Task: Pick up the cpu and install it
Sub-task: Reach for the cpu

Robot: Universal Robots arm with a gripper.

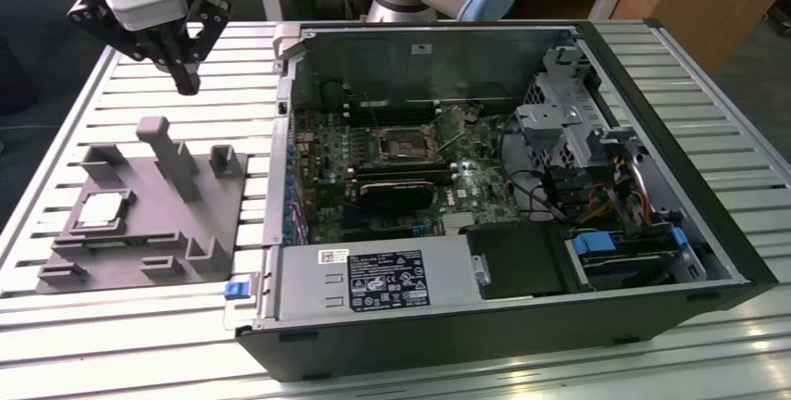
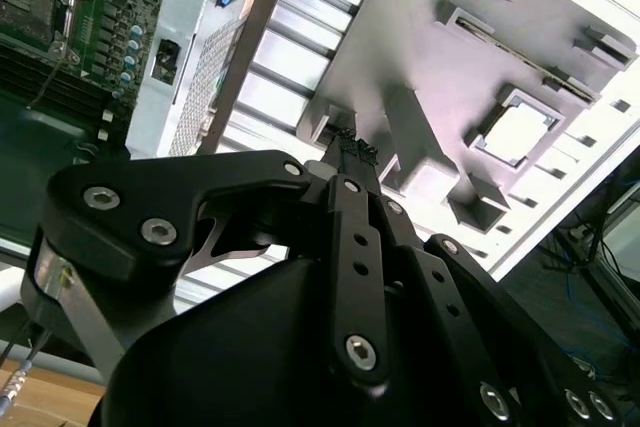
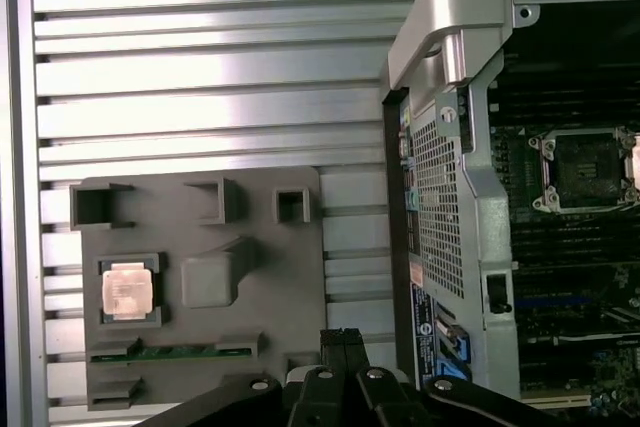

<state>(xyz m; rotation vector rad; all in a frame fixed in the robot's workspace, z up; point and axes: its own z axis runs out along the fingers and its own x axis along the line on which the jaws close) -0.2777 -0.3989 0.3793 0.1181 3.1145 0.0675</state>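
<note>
The cpu (image 1: pixel 103 210) lay flat in a square recess of the grey tray (image 1: pixel 229 201). The pincer (image 1: pixel 185 83) hung in the air near that tray, fingertips pressed together and empty, well apart from the cpu.

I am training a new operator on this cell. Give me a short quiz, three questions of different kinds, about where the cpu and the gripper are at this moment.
1. True or false: the cpu already sits in the motherboard socket.
2. Choose one. The gripper is:
A) shut on the cpu
B) shut and empty, outside the computer case
C) open, down inside the socket
3. Fill the gap: the cpu lies flat in a square recess of the grey ____.

Key: 1 false, the socket is empty; 2 B; 3 tray.
</note>
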